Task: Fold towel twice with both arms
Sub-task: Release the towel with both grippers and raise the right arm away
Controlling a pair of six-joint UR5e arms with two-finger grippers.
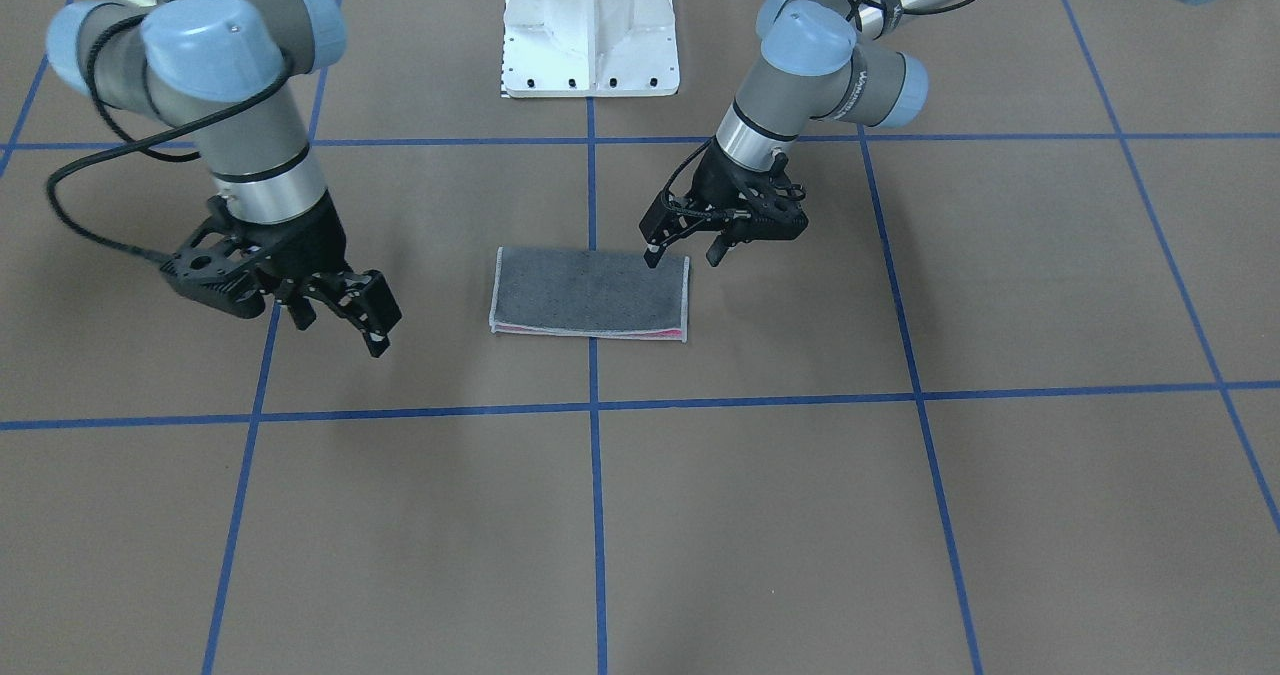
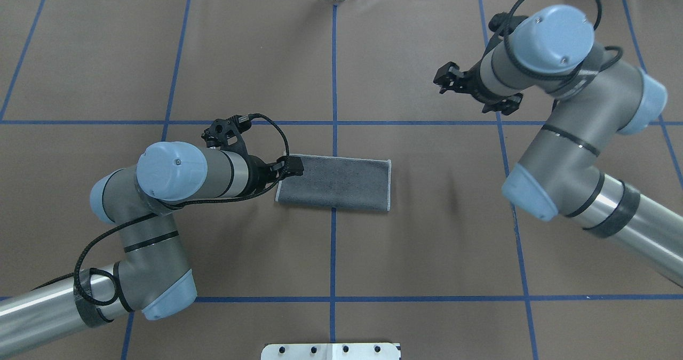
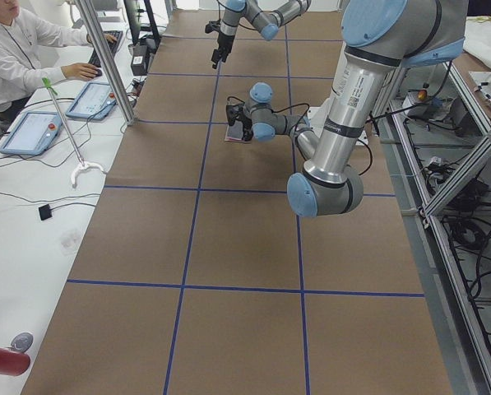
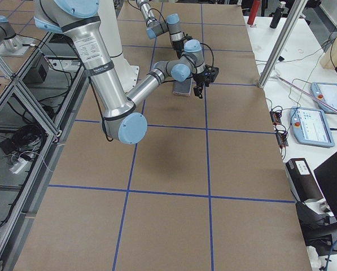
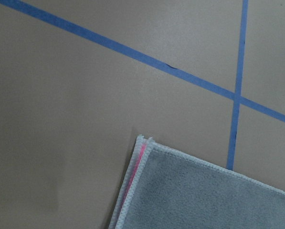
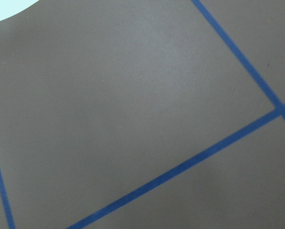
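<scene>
Towel [image 1: 588, 295] folded once; L claw [image 1: 684, 254] spread at edge.

Grey towel [image 1: 588, 293], pink lower layer

Left gripper [image 1: 684, 253]: jaws apart, pointing down, low, at 9 o'clock from the overhead view's centre. Right gripper [image 1: 340, 327]: jaws apart, raised, tilted, at 2 o'clock.
</scene>
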